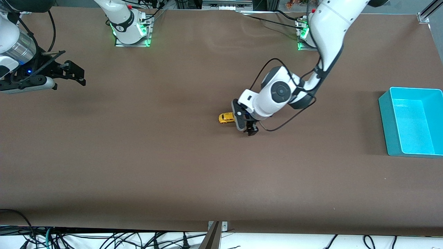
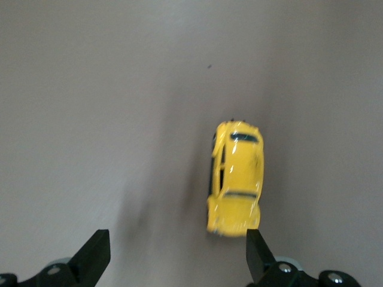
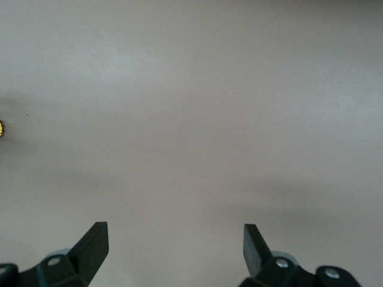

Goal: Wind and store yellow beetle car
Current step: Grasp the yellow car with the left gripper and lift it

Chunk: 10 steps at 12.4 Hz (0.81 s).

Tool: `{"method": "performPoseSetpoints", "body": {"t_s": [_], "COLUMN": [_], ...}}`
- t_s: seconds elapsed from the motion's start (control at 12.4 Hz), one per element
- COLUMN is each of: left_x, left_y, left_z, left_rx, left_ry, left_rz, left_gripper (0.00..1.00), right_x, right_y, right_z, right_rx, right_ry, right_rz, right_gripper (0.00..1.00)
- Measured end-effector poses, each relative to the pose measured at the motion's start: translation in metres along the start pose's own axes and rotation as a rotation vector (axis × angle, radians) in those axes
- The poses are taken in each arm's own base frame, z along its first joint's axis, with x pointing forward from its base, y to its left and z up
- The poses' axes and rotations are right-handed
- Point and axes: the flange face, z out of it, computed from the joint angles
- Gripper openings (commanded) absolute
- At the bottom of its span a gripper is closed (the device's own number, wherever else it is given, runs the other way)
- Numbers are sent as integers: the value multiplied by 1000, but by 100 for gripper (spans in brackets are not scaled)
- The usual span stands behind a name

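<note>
The yellow beetle car [image 1: 226, 118] stands on its wheels on the brown table near the middle. My left gripper [image 1: 246, 128] hangs low over the table right beside the car, on the side toward the left arm's end. In the left wrist view the car [image 2: 235, 185] lies just ahead of one fingertip [image 2: 256, 248], not between the jaws. The left gripper [image 2: 176, 254] is open and empty. My right gripper [image 1: 78, 74] waits above the right arm's end of the table, open and empty, with only bare table under it [image 3: 173, 245].
A teal bin [image 1: 412, 121] stands at the left arm's end of the table, and nothing shows inside it. Black cables loop around the left arm's wrist [image 1: 277, 103]. The arm bases [image 1: 131, 31] stand along the table edge farthest from the front camera.
</note>
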Motion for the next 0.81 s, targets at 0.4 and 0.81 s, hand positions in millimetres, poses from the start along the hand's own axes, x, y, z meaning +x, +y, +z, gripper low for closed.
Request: {"method": "performPoseSetpoints", "body": {"t_s": [0.4,0.81], "left_x": [15,20], "left_y": [29,38], "left_z": [31,49], "left_rx": [-9,5], "left_ry": [-20,-3], "left_rz": [74,105], "left_gripper": [99,29], "right_x": [0,-1], "right_y": [5,9], "right_z": [10,15], "right_rx": [4,6], "right_ry": [-20,-30], "right_rz": [12,20], "right_gripper": [100,100]}}
